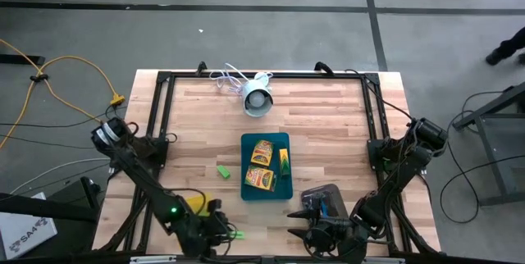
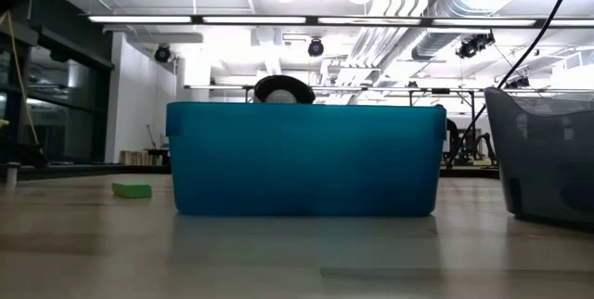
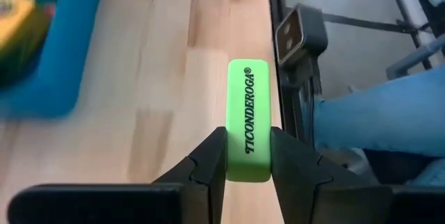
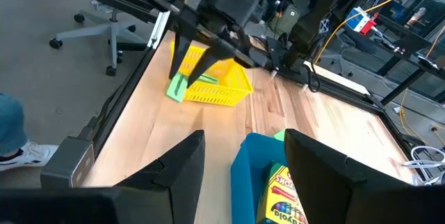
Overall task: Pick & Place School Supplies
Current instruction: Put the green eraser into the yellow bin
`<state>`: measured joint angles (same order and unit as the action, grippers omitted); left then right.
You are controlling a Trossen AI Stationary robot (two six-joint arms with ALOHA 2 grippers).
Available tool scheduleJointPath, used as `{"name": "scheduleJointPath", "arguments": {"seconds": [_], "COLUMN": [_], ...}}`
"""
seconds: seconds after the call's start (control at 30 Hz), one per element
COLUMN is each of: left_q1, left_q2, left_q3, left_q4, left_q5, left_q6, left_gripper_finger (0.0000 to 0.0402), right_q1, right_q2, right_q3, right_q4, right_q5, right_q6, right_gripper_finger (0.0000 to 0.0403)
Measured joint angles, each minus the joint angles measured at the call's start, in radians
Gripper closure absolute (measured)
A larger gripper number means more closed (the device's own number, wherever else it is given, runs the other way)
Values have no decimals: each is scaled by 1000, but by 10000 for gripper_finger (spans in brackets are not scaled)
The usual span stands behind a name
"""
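Two left fingers (image 3: 208, 161) clamping green eraser (image 3: 248, 120)

your left gripper (image 1: 232, 233) sits at 7 o'clock, pinched tight. your right gripper (image 1: 297, 223) waits at 5 o'clock, fingers apart.

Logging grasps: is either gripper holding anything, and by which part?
The left gripper pinches a bright green rectangular eraser across its long sides near one end. The right gripper holds nothing.
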<state>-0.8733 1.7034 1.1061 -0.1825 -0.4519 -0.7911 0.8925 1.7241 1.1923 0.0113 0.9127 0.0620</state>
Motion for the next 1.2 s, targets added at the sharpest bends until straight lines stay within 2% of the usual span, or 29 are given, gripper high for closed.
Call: {"name": "scheduleJointPath", "arguments": {"seconds": [0.2,0.43,0.77,1.0,1.2], "left_q1": [-79,-171,-280,-306,-292], "left_q2": [-1,-2,-65,-66,-66], "left_q3": [0,0,1,-2,-4], "left_q4": [-36,-80,-445,-606,-607], "left_q5": [-57,-153,-253,-217,-196], "left_q6": [-151,-213,-551,-723,-728], "left_gripper_finger": [312,312,312,312,298], "right_q1": [0,0,0,0,0], "right_q2": [0,0,0,0,0], "right_q3": [0,0,0,0,0], "right_q4": [0,0,7,8,7], "right_q5": [0,0,0,1,1], "right_q6": [0,0,9,21,20], "right_gripper_finger": [213,213,213,213,213]}}
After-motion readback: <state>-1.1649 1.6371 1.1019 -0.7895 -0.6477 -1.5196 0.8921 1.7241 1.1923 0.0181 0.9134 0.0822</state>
